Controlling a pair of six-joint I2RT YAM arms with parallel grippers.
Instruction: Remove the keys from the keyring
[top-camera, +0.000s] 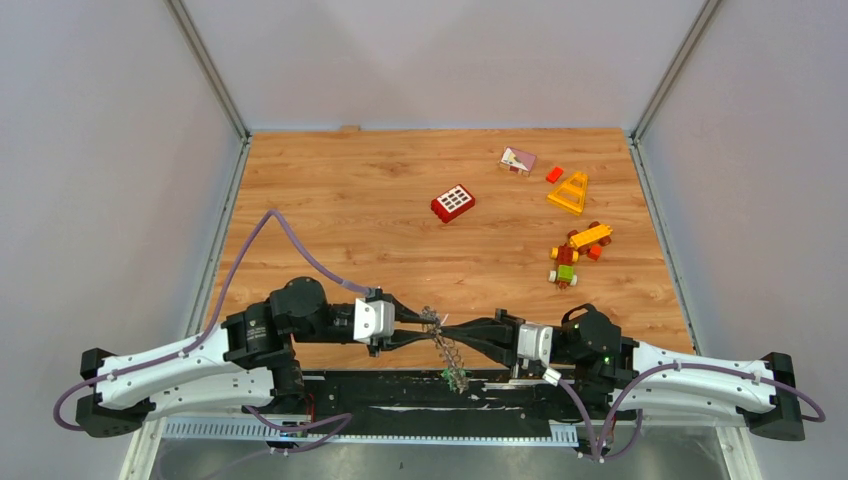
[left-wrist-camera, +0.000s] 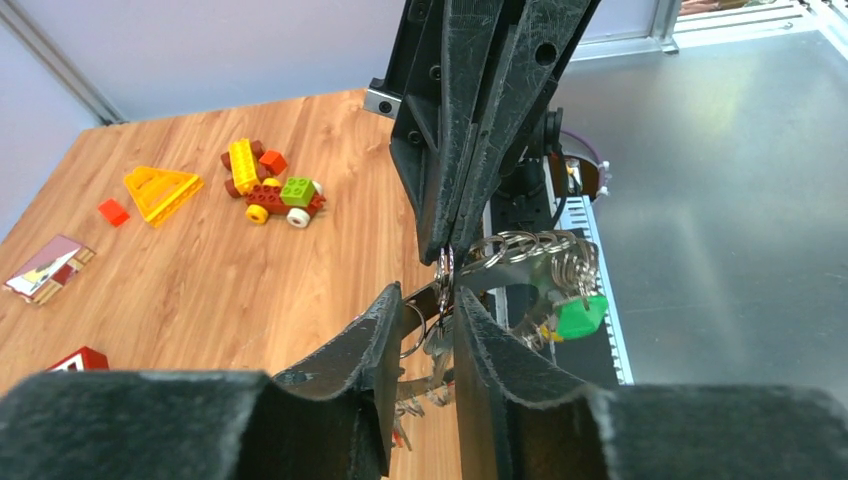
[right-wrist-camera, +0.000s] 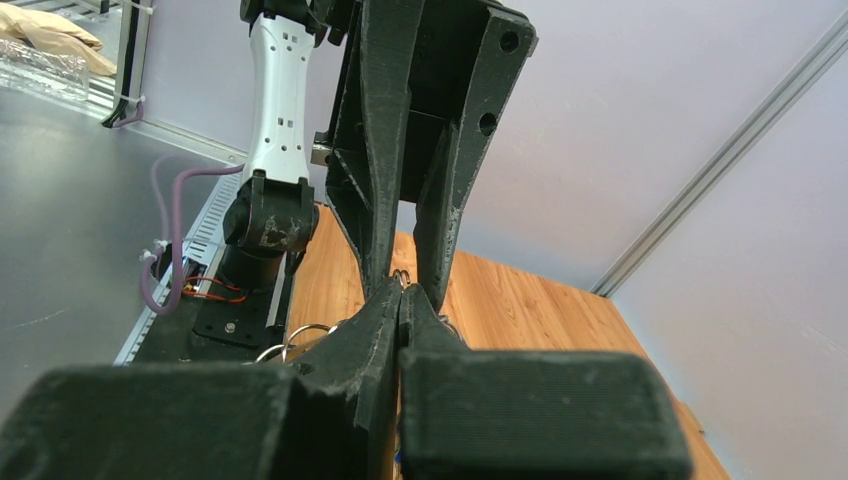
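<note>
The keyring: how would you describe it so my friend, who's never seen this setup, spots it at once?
Find the wooden table and look at its near edge, where the left end effector and right end effector meet tip to tip. The keyring hangs between those tips. Unlike the chunky coloured toy bricks farther back, it is a tangle of thin silver rings and keys.

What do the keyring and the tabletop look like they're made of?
The keyring looks like bare metal: grey loops with bright glints. The tabletop looks like wood or wood-look laminate, smooth finish: plank grain shows; which one is unclear.
</note>
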